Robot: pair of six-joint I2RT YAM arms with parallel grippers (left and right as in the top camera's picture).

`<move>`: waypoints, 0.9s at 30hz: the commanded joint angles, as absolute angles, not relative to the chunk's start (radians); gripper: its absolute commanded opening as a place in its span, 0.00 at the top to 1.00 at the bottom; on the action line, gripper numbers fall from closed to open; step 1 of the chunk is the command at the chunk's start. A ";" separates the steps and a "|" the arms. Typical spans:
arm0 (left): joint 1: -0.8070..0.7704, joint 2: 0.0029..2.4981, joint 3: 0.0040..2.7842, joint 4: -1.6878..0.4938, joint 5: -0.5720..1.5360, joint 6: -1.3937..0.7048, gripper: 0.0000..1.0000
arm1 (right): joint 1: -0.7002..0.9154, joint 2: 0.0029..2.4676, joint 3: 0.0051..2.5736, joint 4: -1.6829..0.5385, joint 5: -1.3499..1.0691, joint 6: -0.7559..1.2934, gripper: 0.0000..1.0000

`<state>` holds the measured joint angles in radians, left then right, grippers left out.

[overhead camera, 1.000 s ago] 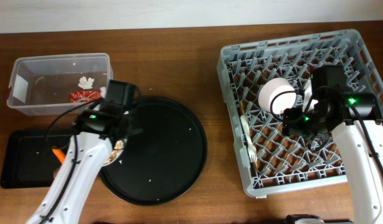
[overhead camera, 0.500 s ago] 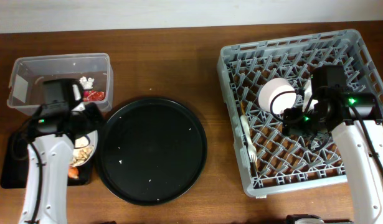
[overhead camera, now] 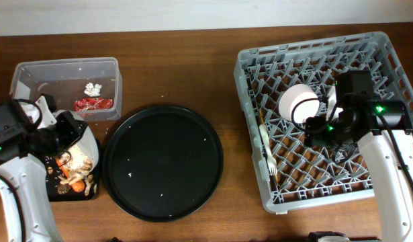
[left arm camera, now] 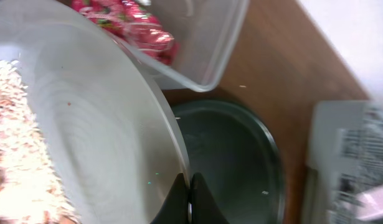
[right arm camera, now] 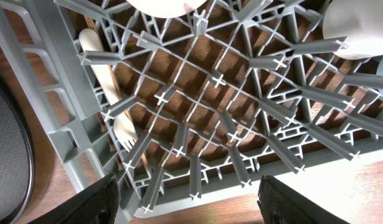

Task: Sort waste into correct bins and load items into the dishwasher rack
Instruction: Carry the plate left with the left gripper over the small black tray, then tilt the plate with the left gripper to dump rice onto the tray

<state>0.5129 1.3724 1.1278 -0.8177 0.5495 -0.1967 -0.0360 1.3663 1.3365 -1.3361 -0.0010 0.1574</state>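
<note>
My left gripper [overhead camera: 66,129] is shut on the rim of the pale round plate [overhead camera: 86,143] and holds it tilted over the shallow black tray [overhead camera: 53,193]. Beige food scraps [overhead camera: 75,169] and the orange carrot piece [overhead camera: 77,187] lie at the plate's low edge and on the tray. In the left wrist view the jaws [left arm camera: 190,194] pinch the plate [left arm camera: 91,124]. The clear tub [overhead camera: 31,70] holds the red wrapper [overhead camera: 93,103] and the white scrap [overhead camera: 93,87]. My right gripper [overhead camera: 325,128] hangs open and empty over the grey rack [overhead camera: 387,54], its jaws [right arm camera: 191,211] wide apart.
The large round black tray [overhead camera: 164,161] lies between the bins and the rack. In the rack stand a cream cup [overhead camera: 299,101] and a white fork [overhead camera: 266,151], which also shows in the right wrist view [right arm camera: 113,106]. Brown table surrounds everything.
My left arm has swung left with the plate, from beside the round tray to over the shallow black tray, and scraps have slid off. The right arm has not moved.
</note>
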 commanded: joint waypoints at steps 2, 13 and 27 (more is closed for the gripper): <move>0.570 1.352 1.105 -0.807 0.739 -0.161 1.00 | -0.041 1.370 1.331 -1.339 -0.007 0.157 0.25; 0.735 1.353 1.052 -0.808 0.925 -0.114 1.00 | -0.041 1.370 1.331 -1.339 -0.007 0.157 0.25; 0.879 1.353 1.011 -0.809 1.222 -0.051 1.00 | -0.041 1.370 1.331 -1.336 -0.007 0.157 0.25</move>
<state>0.8566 1.3724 1.0168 -0.8104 1.0840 -0.0952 -0.0360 1.3663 1.3365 -1.3357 -0.0010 0.1574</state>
